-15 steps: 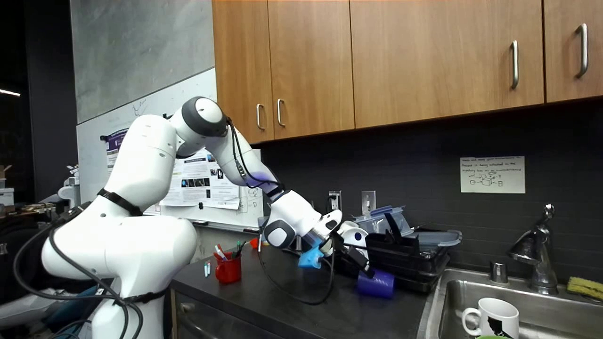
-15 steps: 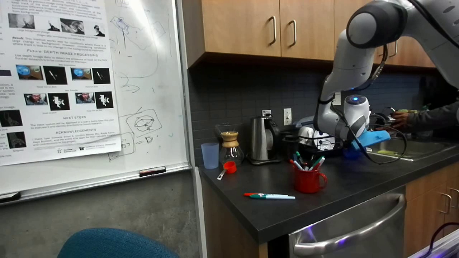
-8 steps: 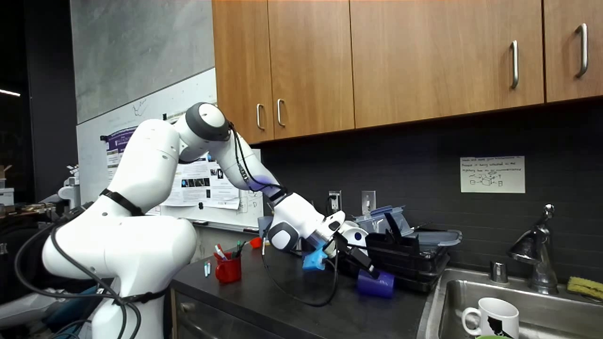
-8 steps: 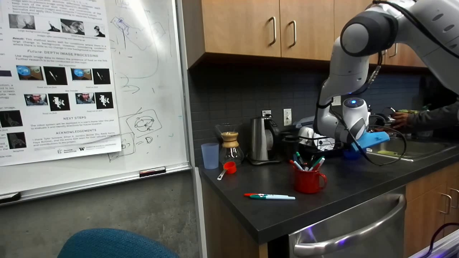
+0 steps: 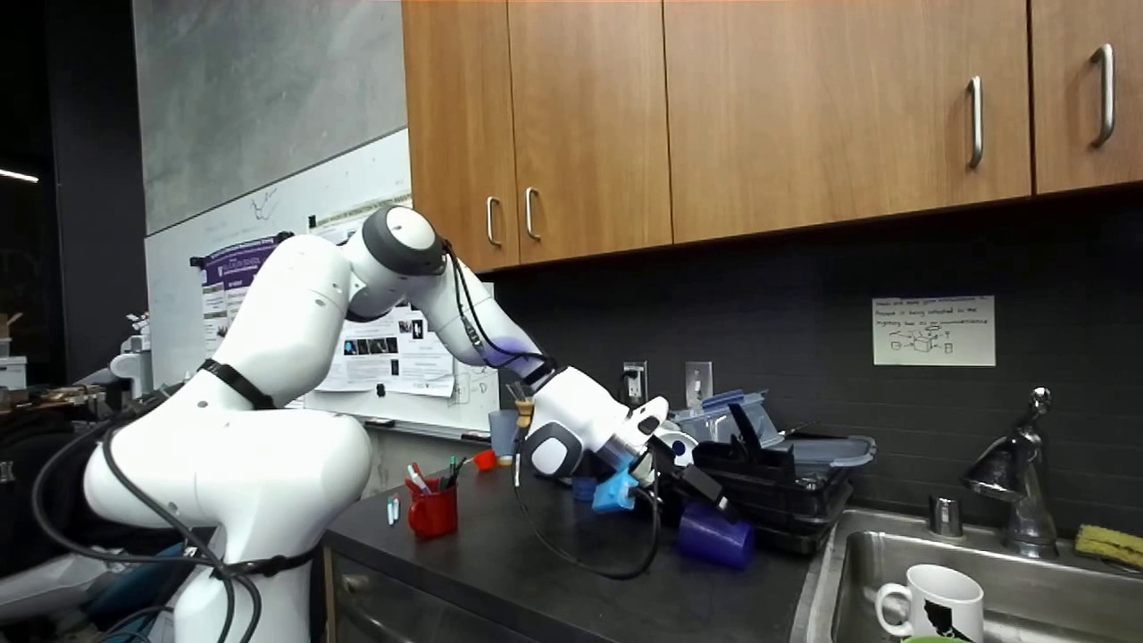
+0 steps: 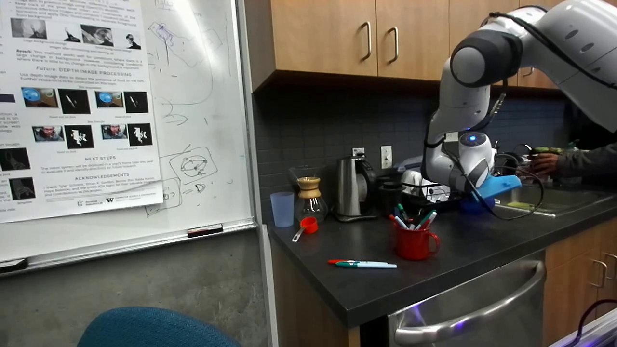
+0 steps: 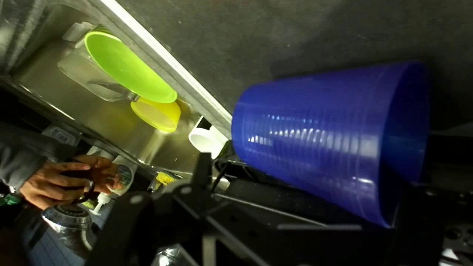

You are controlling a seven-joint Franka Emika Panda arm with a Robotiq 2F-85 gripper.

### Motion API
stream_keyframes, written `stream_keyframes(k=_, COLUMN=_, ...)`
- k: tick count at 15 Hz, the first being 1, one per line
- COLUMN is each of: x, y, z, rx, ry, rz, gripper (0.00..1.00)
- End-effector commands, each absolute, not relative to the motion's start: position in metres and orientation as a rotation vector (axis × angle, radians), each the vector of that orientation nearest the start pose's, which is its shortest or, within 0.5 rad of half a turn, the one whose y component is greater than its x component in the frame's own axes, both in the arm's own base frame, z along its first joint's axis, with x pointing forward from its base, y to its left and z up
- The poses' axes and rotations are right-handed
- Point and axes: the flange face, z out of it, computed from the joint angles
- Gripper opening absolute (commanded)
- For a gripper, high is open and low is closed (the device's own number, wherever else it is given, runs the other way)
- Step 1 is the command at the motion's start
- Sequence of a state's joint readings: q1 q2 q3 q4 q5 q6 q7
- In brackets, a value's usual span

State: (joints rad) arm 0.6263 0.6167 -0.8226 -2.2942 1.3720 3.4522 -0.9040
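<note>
Lying on its side, the blue cup (image 7: 310,136) is on the dark counter (image 5: 705,598) just beside the black dish rack (image 5: 790,513), base pointed toward the sink (image 5: 820,585). Looks like thin plastic to me: probably light, a bit springy, hard to break, but shiny and round, so I'd bet it rolls or skids if nudged off-centre. Wrist view shows what look like fine ribs round its side, which might help grip a little. I'd grab across the barrel toward the narrower base, where it should flex less, or nip one side of the rim. The claw (image 5: 717,496) is spread wide right by the cup with nothing pinched; can't tell whether a finger is brushing it.

No label on the part of the cup facing us. The white mug (image 5: 933,603) in the sink has a black graphic, no letters I can make out. The handwritten note (image 5: 933,331) on the wall (image 5: 786,339) is mostly too blurry, though one line seems to say "being collected in the". Best reading is the poster (image 6: 79,111) on the whiteboard (image 6: 207,96): "DEPTH IMAGE PROCESSING", "NEXT STEPS", "ACKNOWLEDGEMENTS", plus a W logo.
</note>
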Motion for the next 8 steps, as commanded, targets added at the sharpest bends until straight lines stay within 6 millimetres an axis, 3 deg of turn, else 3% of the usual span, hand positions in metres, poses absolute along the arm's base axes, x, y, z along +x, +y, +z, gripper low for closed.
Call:
stream_keyframes(k=1, x=0.4739, y=-0.2184, z=0.2614, rx=2.287, ry=-0.631, rz=0.764, gripper=0.74)
stream_keyframes(k=8, x=0.473, y=-0.2231, z=0.2647, rx=2.286, ry=-0.631, rz=0.762, gripper=0.21)
